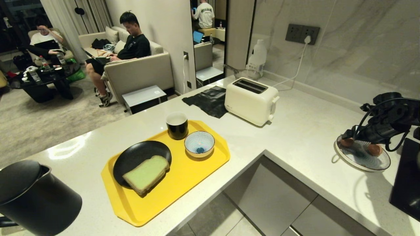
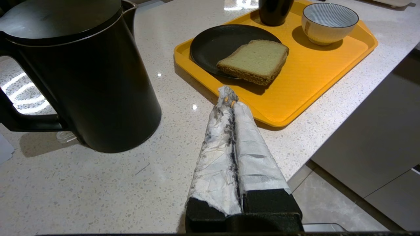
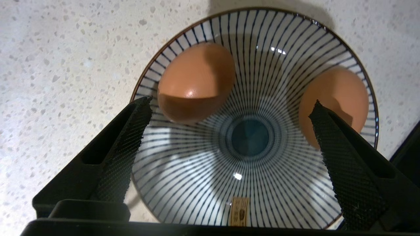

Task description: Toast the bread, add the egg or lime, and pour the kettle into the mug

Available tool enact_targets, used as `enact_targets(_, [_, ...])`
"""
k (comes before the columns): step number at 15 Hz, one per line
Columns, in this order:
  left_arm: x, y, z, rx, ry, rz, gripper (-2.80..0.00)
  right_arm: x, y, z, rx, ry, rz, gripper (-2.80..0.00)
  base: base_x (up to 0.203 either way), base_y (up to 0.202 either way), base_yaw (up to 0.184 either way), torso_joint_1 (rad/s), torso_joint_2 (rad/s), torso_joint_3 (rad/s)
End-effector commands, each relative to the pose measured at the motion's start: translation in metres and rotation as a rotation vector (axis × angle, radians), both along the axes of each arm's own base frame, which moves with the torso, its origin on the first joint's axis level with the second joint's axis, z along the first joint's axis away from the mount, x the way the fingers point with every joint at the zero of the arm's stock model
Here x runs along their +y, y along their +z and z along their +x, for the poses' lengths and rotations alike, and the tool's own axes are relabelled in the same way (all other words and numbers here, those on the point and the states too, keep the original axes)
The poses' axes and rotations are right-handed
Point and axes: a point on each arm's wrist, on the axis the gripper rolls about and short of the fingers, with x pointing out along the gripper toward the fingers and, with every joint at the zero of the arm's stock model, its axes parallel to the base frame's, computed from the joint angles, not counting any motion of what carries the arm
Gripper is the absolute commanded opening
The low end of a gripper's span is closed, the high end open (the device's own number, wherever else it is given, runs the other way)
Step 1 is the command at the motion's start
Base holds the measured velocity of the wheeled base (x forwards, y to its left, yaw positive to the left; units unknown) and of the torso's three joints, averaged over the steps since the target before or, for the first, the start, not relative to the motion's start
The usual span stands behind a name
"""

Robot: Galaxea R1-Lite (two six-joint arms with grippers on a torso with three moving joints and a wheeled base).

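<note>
The right gripper (image 3: 229, 111) hangs spread wide over a striped plate (image 3: 197, 193), grasping nothing; whether its tips touch the rim is hard to judge. Between and beyond the fingers lie two eggs; the nearer egg (image 3: 197, 82) is light, smooth and brittle, so it probably wants a gentle pinch across its middle. The left gripper (image 2: 227, 98) sits clenched and empty beside the kettle (image 2: 82, 75), near the tray (image 2: 311, 75) with the bread (image 2: 254, 59).
</note>
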Motion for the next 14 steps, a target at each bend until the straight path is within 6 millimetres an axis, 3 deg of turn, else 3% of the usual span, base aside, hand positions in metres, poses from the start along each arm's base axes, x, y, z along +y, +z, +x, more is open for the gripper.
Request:
enact_targets(1, [0.0,0.0,0.0,-0.003,0.0,0.0,-2.8,0.001,-0.007,0.005,0.001,0.003,-0.009,0.0,0.0,0.0,0.0,0.0,0.0,0.0])
enact_targets(14, [0.0,0.0,0.0,-0.003,0.0,0.0,-2.8,-0.001,-0.018,0.013,-0.014,0.003,-0.052,0.0,0.0,0.0,0.0,0.0,0.0,0.0])
